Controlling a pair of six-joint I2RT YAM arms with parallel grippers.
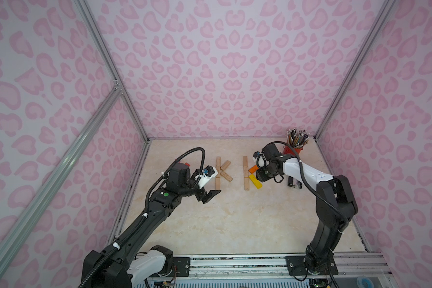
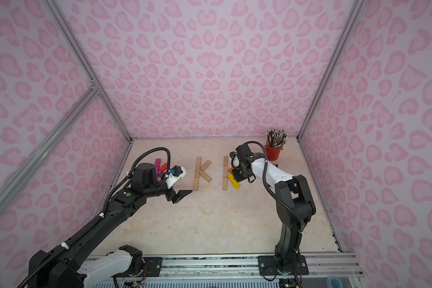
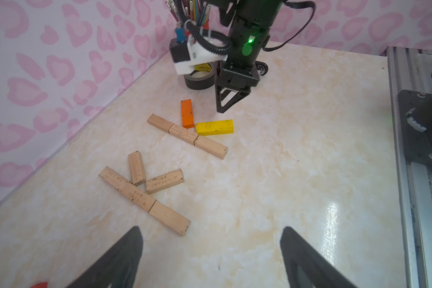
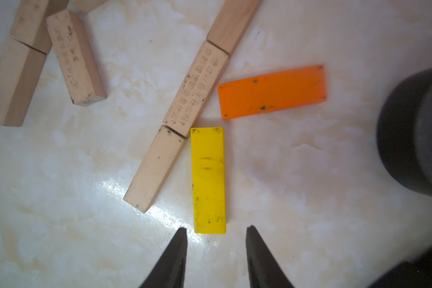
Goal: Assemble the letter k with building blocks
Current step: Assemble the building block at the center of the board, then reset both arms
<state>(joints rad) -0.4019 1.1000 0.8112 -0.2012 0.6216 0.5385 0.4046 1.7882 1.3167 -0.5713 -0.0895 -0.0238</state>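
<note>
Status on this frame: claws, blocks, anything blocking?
Left claw open, empty, hovering. Right claw open, empty, at yellow block. Wooden K laid; second stem has orange block and yellow as arms. Tape roll near orange block, not touching.

Three walls close in the space, all covered in pale lilac paper printed with pink heart-like blotches. Silver metal bars run along the corners and slant across the side wall. The desk is glossy cream marble with tan veins, and light glares off it. A grooved metal rail edges its near side.
</note>
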